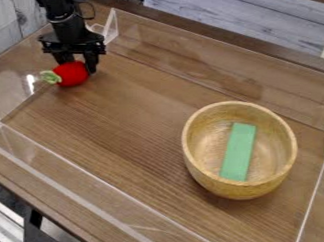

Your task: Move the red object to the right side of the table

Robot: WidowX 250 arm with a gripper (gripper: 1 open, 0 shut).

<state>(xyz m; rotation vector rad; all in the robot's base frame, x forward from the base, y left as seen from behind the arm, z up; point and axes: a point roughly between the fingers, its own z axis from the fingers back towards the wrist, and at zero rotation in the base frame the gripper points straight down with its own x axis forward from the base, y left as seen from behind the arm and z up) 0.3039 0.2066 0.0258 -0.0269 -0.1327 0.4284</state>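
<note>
Hand: the hand point(72, 62) points down at the red object point(72, 74), fingers spread wide either side of its top; whether they touch it, I cannot tell.
Red object: directly under the hand, resting on the surface point(138, 124), green stem toward the left.
Wooden bowl: one wooden bowl point(202, 162), well to the right of the hand.
Green block: one green block point(238, 151), lying flat inside the bowl.
</note>
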